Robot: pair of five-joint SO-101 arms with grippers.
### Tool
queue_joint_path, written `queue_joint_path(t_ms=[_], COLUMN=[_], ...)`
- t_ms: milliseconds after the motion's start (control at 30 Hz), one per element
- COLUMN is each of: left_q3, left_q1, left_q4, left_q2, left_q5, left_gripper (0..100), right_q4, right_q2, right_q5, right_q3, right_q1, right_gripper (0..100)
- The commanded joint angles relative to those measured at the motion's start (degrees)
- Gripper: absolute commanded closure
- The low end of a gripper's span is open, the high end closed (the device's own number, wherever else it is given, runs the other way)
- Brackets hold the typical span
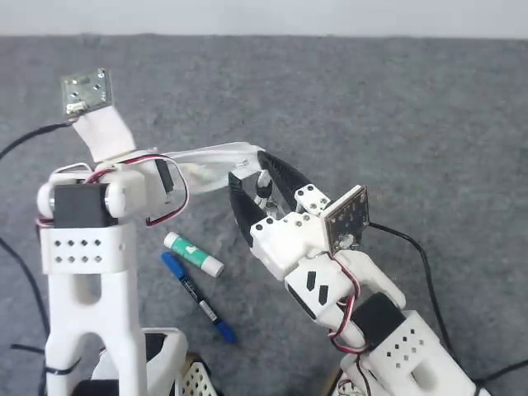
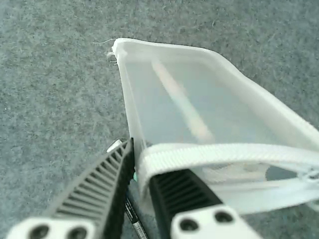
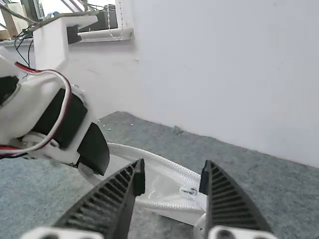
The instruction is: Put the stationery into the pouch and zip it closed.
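Observation:
The translucent white pouch (image 1: 210,157) is held off the grey table, its webbing rim (image 2: 209,154) pinched in my left gripper (image 2: 141,155), which is shut on it (image 1: 177,177). A pale pencil-like stick (image 2: 182,102) lies inside the pouch. My right gripper (image 1: 246,165) stands open, its black fingers astride the pouch's other end, with the small metal zipper pull (image 3: 188,191) between them (image 3: 172,186). A glue stick (image 1: 194,254) with a green label and a blue pen (image 1: 198,297) lie on the table below the pouch.
Grey carpet-like table surface (image 1: 396,107) has free room at the back and right. The left arm's white base (image 1: 87,272) stands beside the glue stick and pen. A white wall (image 3: 224,74) rises behind the table.

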Motion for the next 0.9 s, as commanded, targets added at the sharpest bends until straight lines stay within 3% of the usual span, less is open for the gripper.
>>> queue_joint_path(t_ms=[0, 467, 767, 867], left_q3=[-0.57, -0.48, 0.31, 0.31], left_q1=[0.18, 0.0, 0.35, 0.26], left_q4=[-1.58, -1.58, -2.2, -2.2], left_q2=[-0.79, -0.7, -0.7, -0.7], left_q5=[0.44, 0.44, 0.44, 0.44], left_gripper=[99, 99, 99, 99], right_q4=[1.8, 4.97, 27.56, 30.46], right_q2=[0.13, 0.04, 0.48, 0.66], right_q5=[0.35, 0.35, -7.21, -7.21], right_q3=[-0.88, -1.49, -14.95, -16.44], right_q1=[-0.4, -0.22, -0.13, -0.13], right_gripper=[86.1, 87.4, 87.2, 87.2])
